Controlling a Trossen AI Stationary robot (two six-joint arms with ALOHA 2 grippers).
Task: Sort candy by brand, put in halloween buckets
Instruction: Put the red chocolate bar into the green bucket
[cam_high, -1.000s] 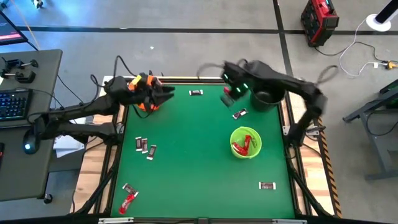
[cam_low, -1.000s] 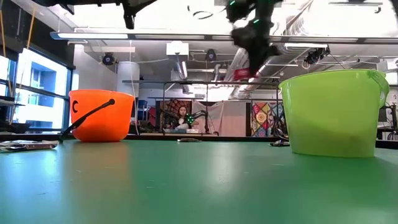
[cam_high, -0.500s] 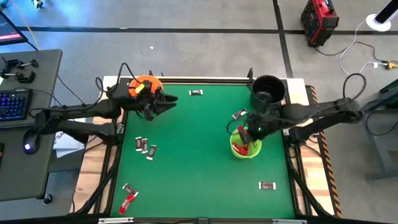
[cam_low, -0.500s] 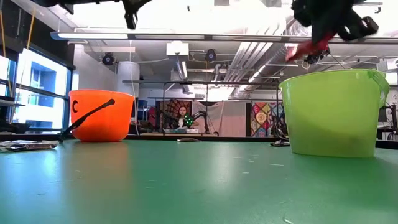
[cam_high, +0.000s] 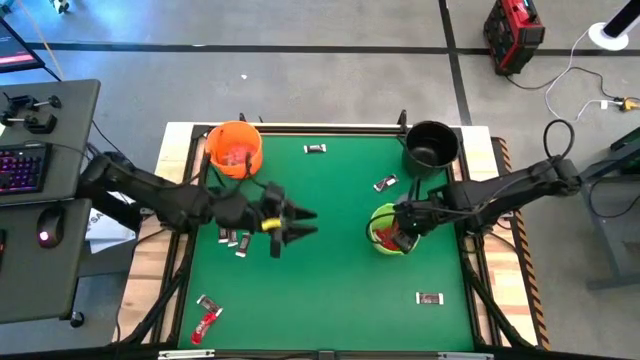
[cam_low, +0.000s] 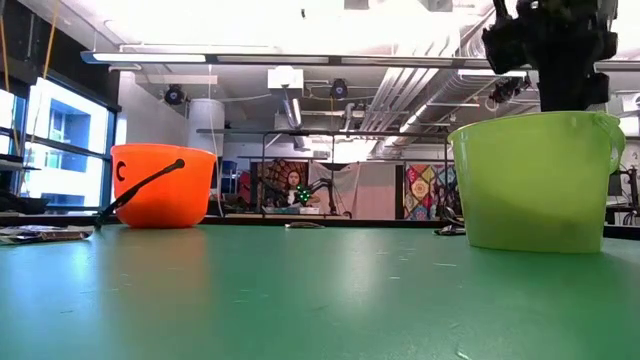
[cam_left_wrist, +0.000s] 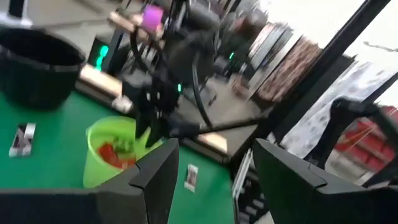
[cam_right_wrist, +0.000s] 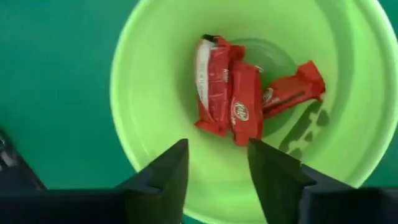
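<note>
The lime green bucket (cam_high: 388, 232) stands right of the table's middle with three red candy bars (cam_right_wrist: 239, 99) on its bottom. My right gripper (cam_right_wrist: 217, 149) hangs open just above its mouth, nothing between the fingers; the low view shows it over the rim (cam_low: 555, 60). My left gripper (cam_high: 300, 222) hovers open over the table's middle, empty. The orange bucket (cam_high: 234, 148) stands at the far left, the black bucket (cam_high: 431, 145) at the far right. Loose candy lies flat on the green mat: dark pieces (cam_high: 232, 236) by the left arm and a red one (cam_high: 207, 320) at the near left.
More wrapped pieces lie near the far edge (cam_high: 316, 149), between the black and green buckets (cam_high: 384, 184), and near the right front (cam_high: 430, 298). The mat between the two grippers is bare. Beyond the far edge a person (cam_low: 293, 187) shows in the room.
My right gripper has swung from beside the black bucket toward the near edge and come down over the green bucket; the red candy seen at its fingers half a second ago is gone from them. My left gripper has gone from the orange bucket toward the table's middle.
</note>
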